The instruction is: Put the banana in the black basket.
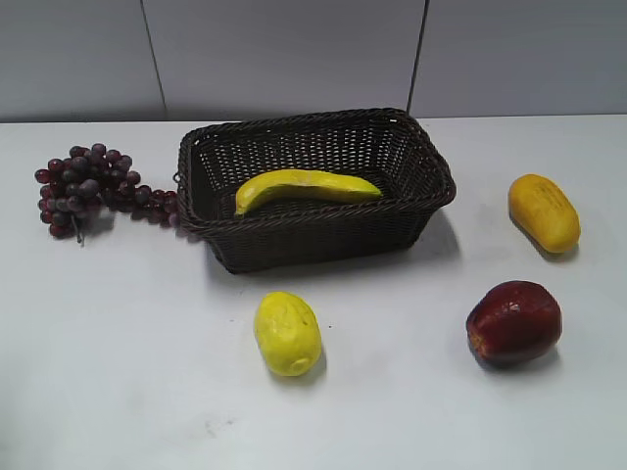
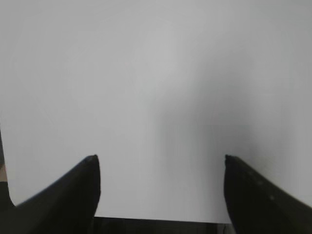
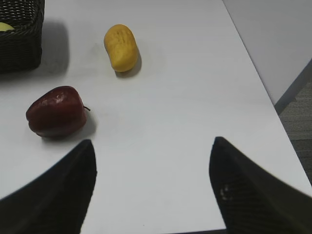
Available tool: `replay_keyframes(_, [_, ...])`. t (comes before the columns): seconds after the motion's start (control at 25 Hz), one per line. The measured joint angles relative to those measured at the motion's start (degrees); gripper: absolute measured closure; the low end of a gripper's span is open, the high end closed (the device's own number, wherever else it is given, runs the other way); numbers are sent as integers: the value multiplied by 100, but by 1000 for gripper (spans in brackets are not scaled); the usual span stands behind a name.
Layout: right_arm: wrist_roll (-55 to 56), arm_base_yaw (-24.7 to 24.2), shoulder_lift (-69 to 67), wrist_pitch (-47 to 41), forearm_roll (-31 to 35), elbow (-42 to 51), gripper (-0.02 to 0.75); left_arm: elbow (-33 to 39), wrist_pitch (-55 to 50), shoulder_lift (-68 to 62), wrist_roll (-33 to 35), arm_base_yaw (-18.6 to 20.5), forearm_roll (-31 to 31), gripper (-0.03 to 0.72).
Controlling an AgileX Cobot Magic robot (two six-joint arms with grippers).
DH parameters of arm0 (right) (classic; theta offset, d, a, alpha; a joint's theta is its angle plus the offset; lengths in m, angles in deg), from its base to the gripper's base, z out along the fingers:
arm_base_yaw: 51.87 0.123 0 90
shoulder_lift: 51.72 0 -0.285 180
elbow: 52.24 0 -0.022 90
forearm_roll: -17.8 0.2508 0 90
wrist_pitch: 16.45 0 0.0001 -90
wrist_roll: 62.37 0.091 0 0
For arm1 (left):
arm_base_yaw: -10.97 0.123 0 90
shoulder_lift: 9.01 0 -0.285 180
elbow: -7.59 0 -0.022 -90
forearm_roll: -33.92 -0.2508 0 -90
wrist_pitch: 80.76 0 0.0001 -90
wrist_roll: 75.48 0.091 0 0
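Note:
The long curved yellow banana (image 1: 306, 186) lies inside the black basket (image 1: 323, 240), a large dark woven wicker basket at the middle back of the table. A corner of the basket (image 3: 19, 44) shows at the top left of the right wrist view, with a sliver of the banana (image 3: 5, 27) in it. My left gripper (image 2: 161, 158) is open and empty over bare white table. My right gripper (image 3: 153, 144) is open and empty over the table's right front part. Neither gripper shows in the exterior view.
A bunch of dark grapes (image 1: 88, 186) lies left of the basket. A short yellow lemon-like fruit (image 1: 287, 333) lies in front of it. A dark red apple (image 1: 513, 321) (image 3: 56, 112) and an orange-yellow oblong fruit (image 1: 544, 211) (image 3: 121, 47) lie to the right. The table's right edge (image 3: 263, 92) is near.

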Motion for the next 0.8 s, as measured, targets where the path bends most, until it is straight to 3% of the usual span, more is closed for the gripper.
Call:
replay_keyframes(0.44, [0, 0, 0, 0, 0, 0, 187, 1691, 196, 1815, -24, 0, 237, 111])
replay_keyframes(0.8, [0, 0, 0, 0, 0, 0, 187, 1929, 527, 3447, -35, 0, 274, 121])
